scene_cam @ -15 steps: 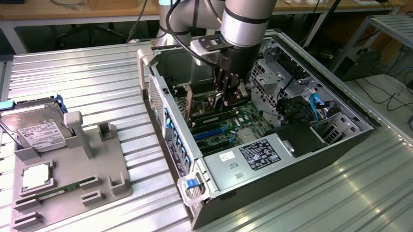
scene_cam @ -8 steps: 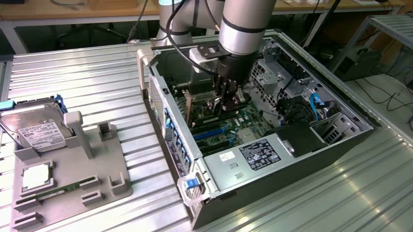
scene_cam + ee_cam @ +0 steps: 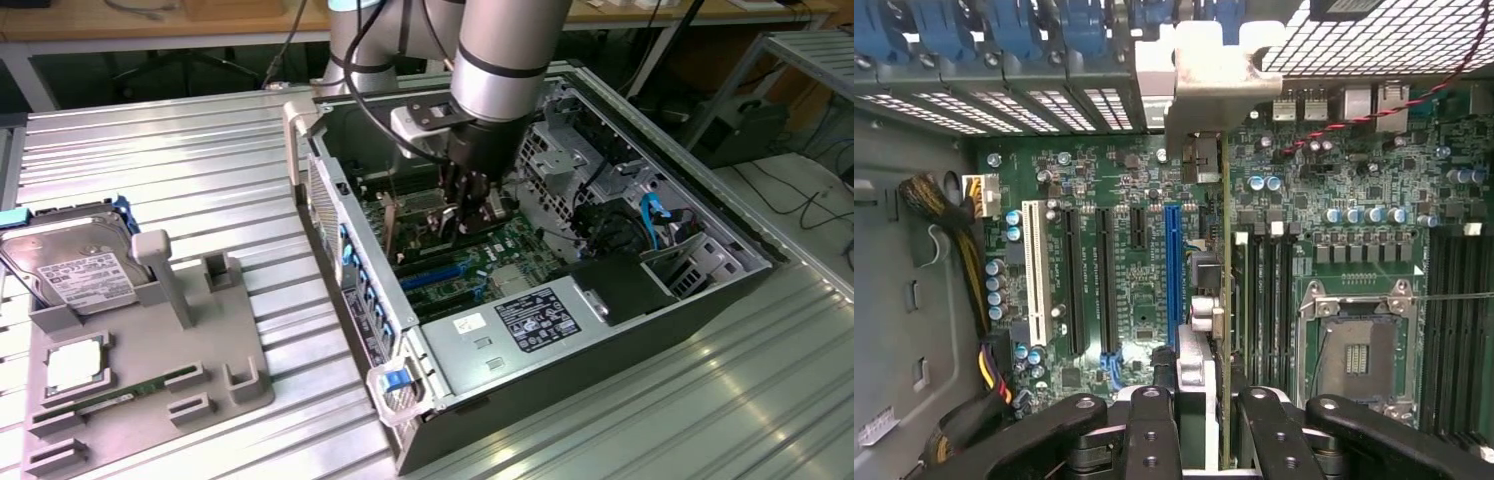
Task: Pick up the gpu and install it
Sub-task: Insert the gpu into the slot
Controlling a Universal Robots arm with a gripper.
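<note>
**One Card Beside One Slot: Alignment Inside the Case**

**Exterior view.** The arm reaches down into the open computer case (image 3: 574, 410), which lies on its side on the ribbed metal table (image 3: 174, 150), toward the exterior view's right. The gripper (image 3: 470, 215) sits low over the motherboard in the far half of the case. Well apart, at the exterior view's left, a grey fixture tray (image 3: 214, 370) carries the hard drive (image 3: 80, 275). The card itself is hard to make out under the fingers from this angle.

**Wrist view.**
- Grip: the gripper (image 3: 1212, 435) is clenched on the gpu (image 3: 1226, 300), which appears edge-on as a thin green line between the two black fingers (image 3: 1154, 430).
- Long axis: the card runs straight away from the gripper. Its silver end bracket (image 3: 1204, 80) leads, at the case's rear wall next to the blue slot clips (image 3: 1004, 30).
- Key relation: the card's long axis is parallel to the blue expansion slot (image 3: 1172, 270) on the motherboard (image 3: 1134, 180). The card appears to stand just beside that slot rather than directly over it, on the side toward the CPU socket (image 3: 1359, 350).
- Judgement: installation depends on this sideways offset. The angle between card and slot already looks correct.
- Unknown: whether the card's contact edge touches the board cannot be told.
</note>
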